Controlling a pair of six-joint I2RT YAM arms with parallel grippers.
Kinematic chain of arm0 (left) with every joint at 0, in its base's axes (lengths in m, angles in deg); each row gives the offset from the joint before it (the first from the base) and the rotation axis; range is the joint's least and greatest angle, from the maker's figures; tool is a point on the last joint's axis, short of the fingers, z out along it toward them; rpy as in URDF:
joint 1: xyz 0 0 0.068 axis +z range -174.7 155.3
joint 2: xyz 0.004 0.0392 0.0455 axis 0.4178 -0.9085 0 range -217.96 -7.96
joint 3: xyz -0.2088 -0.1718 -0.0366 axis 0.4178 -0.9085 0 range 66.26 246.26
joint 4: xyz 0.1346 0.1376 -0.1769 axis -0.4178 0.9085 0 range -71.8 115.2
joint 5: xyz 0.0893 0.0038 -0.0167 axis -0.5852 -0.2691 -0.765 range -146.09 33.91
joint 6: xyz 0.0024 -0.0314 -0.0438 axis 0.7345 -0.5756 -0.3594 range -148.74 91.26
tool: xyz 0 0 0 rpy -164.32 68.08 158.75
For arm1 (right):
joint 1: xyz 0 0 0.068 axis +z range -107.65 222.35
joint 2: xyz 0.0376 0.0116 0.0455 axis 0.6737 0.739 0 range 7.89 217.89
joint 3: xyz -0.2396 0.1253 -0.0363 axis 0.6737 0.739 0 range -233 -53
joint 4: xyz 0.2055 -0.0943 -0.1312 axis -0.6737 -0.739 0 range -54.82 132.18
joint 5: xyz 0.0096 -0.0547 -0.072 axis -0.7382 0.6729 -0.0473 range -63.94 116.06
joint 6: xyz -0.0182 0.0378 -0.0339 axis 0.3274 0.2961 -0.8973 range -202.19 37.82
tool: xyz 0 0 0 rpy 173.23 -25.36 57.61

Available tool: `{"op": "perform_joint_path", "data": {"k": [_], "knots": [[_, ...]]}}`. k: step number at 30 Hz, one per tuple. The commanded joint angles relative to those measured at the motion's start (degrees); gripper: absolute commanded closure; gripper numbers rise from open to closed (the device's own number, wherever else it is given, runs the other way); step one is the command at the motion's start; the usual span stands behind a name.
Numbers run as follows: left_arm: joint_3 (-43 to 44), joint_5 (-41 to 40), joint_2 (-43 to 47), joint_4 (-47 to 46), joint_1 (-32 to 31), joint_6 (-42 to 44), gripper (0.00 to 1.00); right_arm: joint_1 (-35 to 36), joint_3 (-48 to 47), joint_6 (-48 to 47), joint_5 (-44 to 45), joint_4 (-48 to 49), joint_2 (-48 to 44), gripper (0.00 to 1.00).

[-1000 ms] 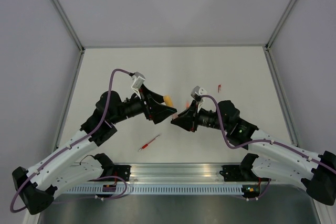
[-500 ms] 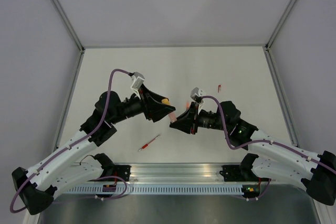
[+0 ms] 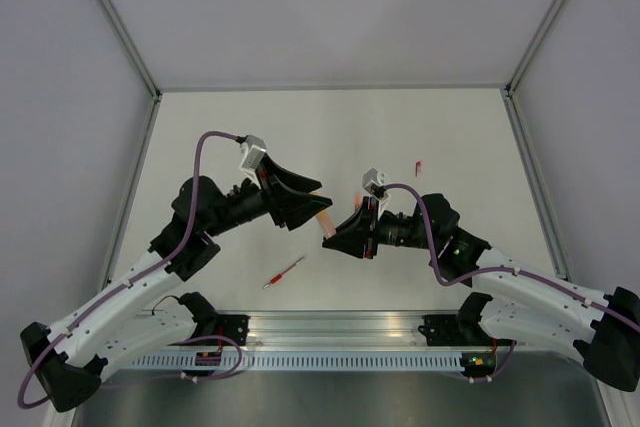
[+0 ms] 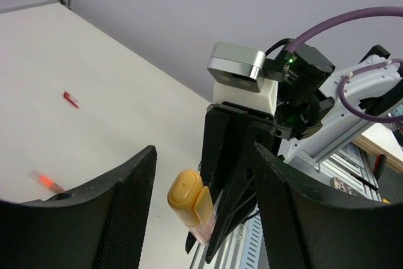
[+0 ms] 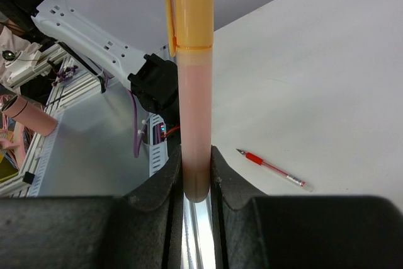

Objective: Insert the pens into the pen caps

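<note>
**A:** Dead centre of the overhead view, the two arms meet nose to nose above the table [image 3: 450,127]. What's the right gripper [image 5: 196,169] got?

**B:** It's clamped tight on a pale pen [image 5: 195,111]. The fingers pinch the lower end of the barrel at the bottom centre of its wrist view, and the pen runs straight up the frame.

**A:** And the top end?

**B:** That's wearing an orange cap [image 5: 191,4], seated over the barrel, with its clip down the left side.

**A:** Over to the left gripper [image 4: 204,155]. Has it got a grip on anything?

**B:** No, it's spread wide and holding nothing. In its own wrist view the two dark fingers [image 4: 126,212] stand either side of the capped end, low in the centre. There's a gap on both sides, so neither finger touches the cap.

**A:** What's lying on the table?

**B:** A red pen [image 3: 285,272] lies loose and tilted, below and left of centre in the overhead view. A small red cap [image 3: 418,166] sits right of centre, well apart from both grippers.

**A:** And at the left edge of the left wrist view?

**B:** There's a small pale piece with a red end [image 4: 45,182], flat on the surface. I can't tell whether it's a pen or a cap.
</note>
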Motion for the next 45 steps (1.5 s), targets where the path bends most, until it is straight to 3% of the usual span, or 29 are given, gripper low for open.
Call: {"op": "perform_joint_path", "data": {"k": [1, 15, 24, 35, 39, 45], "knots": [[0.5, 2.1, 1.6, -4.2, -0.2, -0.6, 0.34, 0.1, 0.2, 1.0, -2.5, 4.3, -0.2, 1.0], [-3.8, 6.5, 1.0, -11.5, -0.2, -3.6, 0.56, 0.0, 1.5, 3.3, -4.9, 8.7, -0.8, 1.0], [-6.2, 11.3, -1.4, -17.4, -0.2, -7.0, 0.76, 0.1, 2.4, 5.0, -6.2, 11.9, -0.8, 1.0], [-9.0, 14.9, -0.2, -17.7, -0.2, -5.6, 0.82, 0.1, 3.1, 5.4, -3.4, 12.2, -2.1, 1.0], [-10.0, 16.3, -0.3, -17.6, -0.2, -5.1, 0.98, 0.1, 3.3, 5.4, -2.0, 12.3, -2.6, 1.0], [-12.4, 16.7, -1.1, -19.1, -0.3, -5.6, 0.98, 0.1, 1.6, 5.0, 0.6, 10.6, -3.5, 1.0]]}}
